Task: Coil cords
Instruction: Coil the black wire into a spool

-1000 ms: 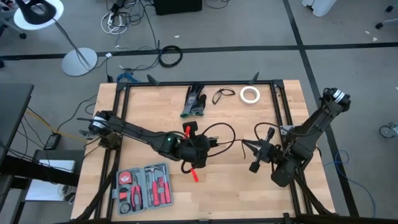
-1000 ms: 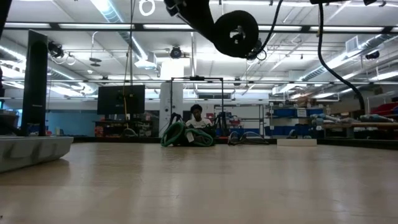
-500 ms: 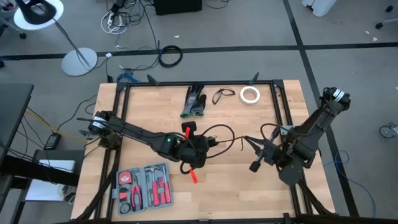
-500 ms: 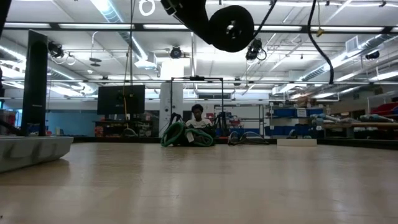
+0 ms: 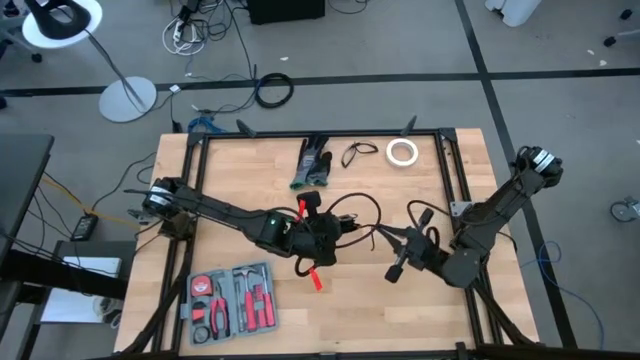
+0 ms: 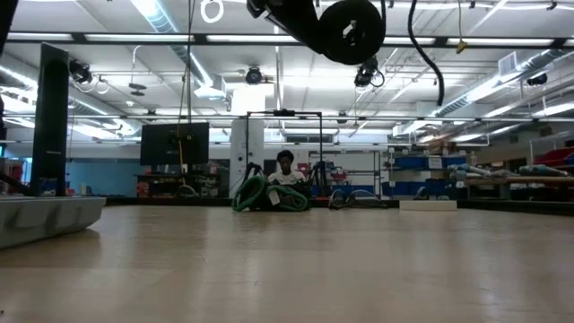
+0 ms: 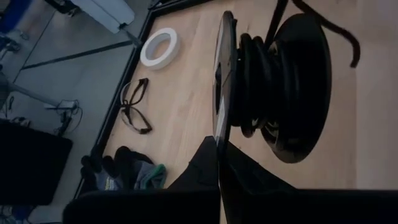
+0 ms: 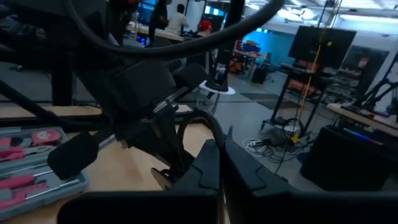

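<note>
Winding neatly means the left gripper (image 5: 322, 238) grips the spool's rim tight (right gripper (image 5: 395, 268) jaws: cannot tell) while the tail (image 5: 362, 212) feeds slowly.

Pale wood-plank table (image 5: 350, 310) under my arms, matt finish, dull black metal frame (image 5: 455, 180) along its edges, matt black rubbery cord (image 7: 261, 87) wound on a glossy black plastic spool (image 7: 305, 87), smooth white tape roll (image 5: 402, 152), grey plastic tool tray (image 5: 232, 299).

Grey floor (image 5: 400, 40) with a white stand (image 5: 62, 20); bright ceiling lights (image 6: 161, 13).
</note>
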### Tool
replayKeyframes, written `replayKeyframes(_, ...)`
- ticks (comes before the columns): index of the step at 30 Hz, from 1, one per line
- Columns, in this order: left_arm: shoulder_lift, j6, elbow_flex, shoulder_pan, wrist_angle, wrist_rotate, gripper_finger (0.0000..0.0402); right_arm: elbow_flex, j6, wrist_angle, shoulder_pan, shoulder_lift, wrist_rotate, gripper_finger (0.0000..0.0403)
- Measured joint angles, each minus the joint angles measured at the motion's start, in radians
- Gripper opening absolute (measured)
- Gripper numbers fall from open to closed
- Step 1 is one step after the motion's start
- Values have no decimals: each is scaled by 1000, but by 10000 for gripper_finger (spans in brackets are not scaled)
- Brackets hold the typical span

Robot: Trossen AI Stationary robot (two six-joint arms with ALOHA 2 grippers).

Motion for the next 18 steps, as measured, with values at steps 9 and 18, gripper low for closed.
replayKeyframes(9, 0, -11, 0, 4, 20, -3, 0, 0, -195, 238, -42, 50, -32, 0)
replayKeyframes(18, 0, -26, 0, 18, 46, -4, 0, 0, -184, 247, -93, 50, -157, 0)
